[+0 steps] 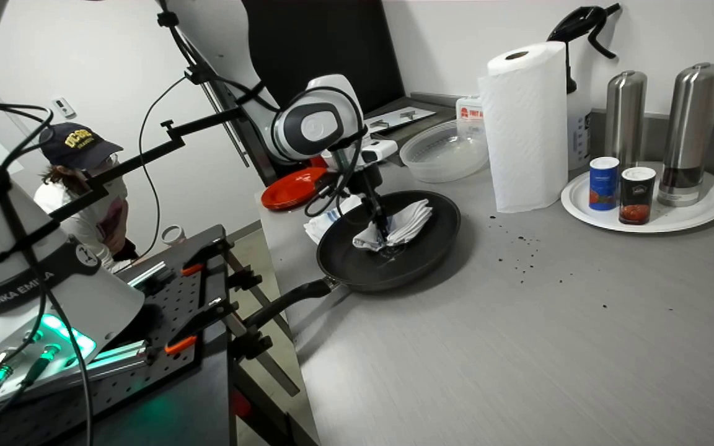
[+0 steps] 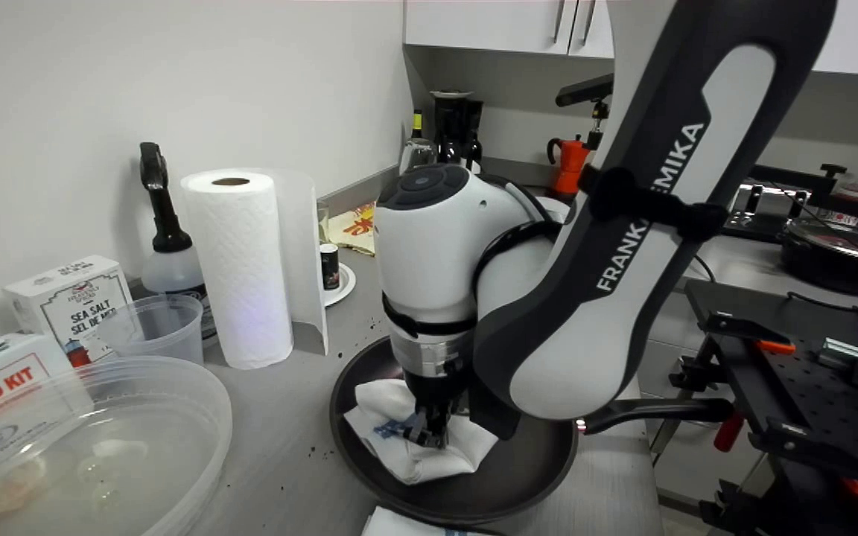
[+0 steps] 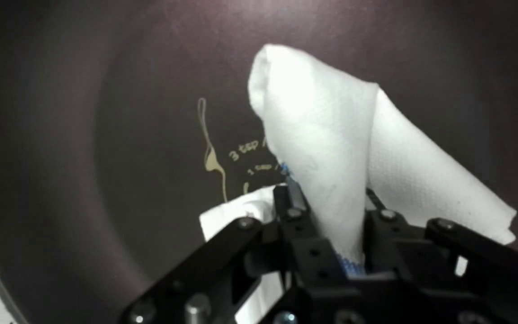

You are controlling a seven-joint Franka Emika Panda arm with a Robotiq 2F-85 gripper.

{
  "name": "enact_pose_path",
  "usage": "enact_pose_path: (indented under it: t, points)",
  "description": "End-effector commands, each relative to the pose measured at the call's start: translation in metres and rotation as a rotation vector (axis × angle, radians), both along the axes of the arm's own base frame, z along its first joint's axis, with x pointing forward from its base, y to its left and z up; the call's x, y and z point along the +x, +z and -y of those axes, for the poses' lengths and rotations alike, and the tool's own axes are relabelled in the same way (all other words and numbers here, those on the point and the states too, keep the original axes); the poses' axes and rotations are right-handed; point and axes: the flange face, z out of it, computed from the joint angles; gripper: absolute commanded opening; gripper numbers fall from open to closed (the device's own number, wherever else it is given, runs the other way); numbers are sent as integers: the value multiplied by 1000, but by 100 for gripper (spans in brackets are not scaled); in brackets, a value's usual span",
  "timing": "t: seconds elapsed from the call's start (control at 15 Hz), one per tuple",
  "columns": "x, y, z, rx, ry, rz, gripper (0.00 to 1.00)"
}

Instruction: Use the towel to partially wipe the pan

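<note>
"Where is the towel?"

"Inside the pan, bunched and rumpled; the pincer grips a raised fold of it, with loose ends splayed to both sides (a touch of blue shows near the grip)."

"And around the pan?"

"In an exterior view the handle reaches left and near, past the tabletop edge; dark specks lie to the right; a paper roll stands upright just beyond them; a blue-striped white cloth lies beside the pan, far left."
</note>
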Motion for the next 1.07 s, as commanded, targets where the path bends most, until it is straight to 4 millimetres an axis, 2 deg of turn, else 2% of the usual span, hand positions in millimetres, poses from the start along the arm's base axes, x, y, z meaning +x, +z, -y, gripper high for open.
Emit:
enact_pose_path:
  t: [0.0,0.13,0.53,1.0]
  points:
    - [-6,-11,-16,57,-35,-32,6]
    - [-6,-9,-18,90,-44,-46,6]
    - [-2,8,-24,372,-116,-176,6]
    - [3,17,1,584,-217,-260,6]
